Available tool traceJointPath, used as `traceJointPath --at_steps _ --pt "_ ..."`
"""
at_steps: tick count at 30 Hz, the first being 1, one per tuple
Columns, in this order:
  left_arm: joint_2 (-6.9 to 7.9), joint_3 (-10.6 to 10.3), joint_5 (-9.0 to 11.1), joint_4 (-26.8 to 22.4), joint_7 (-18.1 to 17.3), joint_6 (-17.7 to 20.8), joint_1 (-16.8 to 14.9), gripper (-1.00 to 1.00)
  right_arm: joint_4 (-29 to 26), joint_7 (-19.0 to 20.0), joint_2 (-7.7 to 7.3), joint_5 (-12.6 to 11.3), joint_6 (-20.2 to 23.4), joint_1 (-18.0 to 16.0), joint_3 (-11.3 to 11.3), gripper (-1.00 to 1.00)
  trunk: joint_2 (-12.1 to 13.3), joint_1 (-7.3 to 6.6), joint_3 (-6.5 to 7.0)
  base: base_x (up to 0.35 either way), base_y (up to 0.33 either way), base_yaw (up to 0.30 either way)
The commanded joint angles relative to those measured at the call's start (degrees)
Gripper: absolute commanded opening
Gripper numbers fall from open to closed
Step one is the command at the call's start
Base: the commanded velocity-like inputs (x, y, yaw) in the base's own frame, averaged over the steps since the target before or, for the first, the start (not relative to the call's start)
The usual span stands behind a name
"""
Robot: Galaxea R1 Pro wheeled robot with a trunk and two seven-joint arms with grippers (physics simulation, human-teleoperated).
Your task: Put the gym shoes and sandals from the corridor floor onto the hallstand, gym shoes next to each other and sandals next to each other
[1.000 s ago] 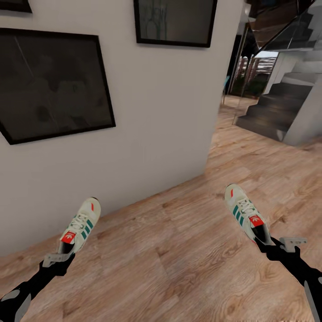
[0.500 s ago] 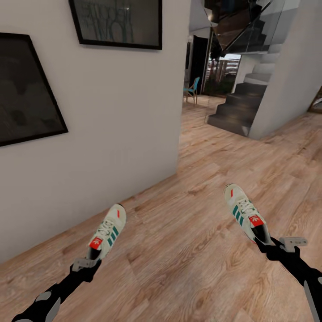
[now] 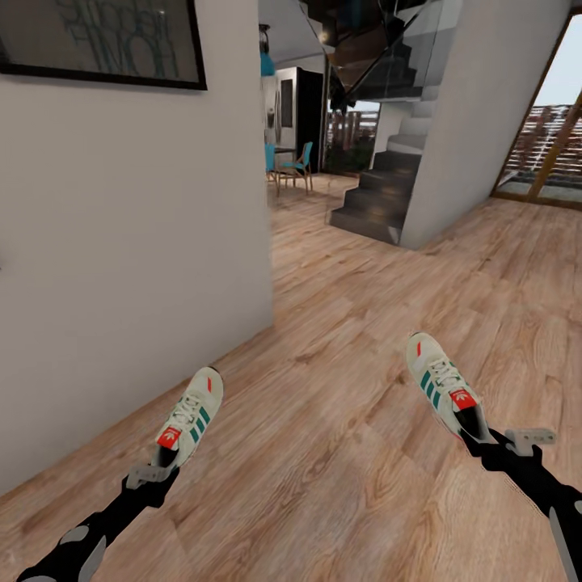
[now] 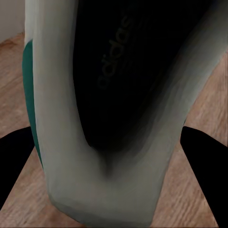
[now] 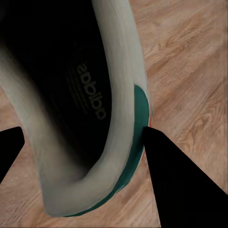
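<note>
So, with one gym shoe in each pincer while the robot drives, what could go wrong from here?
1. Each gym shoe is held only at its heel rim: the left gym shoe in the left pincer and the right gym shoe in the right pincer. A jolt might make one slip.
2. The left shoe travels close to the white wall and might brush it.

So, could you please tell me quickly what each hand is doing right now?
Left hand: closed on a cream-white green-striped gym shoe.
Right hand: closed on the matching gym shoe.
</note>
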Motion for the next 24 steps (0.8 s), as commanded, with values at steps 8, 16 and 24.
traceJointPath --at_steps 8,16,24 --pt "-0.04 0.5 -0.5 0.0 -0.2 -0.3 0.0 -1.0 0.5 0.4 0.03 0.3 0.2 -0.1 -0.1 -1.0 0.0 0.02 0.19 0.286 -0.208 -0.29" --pt "0.02 0.6 -0.5 -0.2 -0.2 -0.3 0.0 -1.0 0.6 0.4 0.03 0.3 0.2 -0.1 -0.1 -1.0 0.0 0.02 0.43 0.276 -0.204 -0.29" --pt "0.1 0.6 -0.4 -0.3 -0.2 -0.2 -0.1 -1.0 0.6 0.4 0.03 0.3 0.2 -0.1 -0.1 -1.0 0.0 0.02 0.66 0.33 -0.056 -0.29"
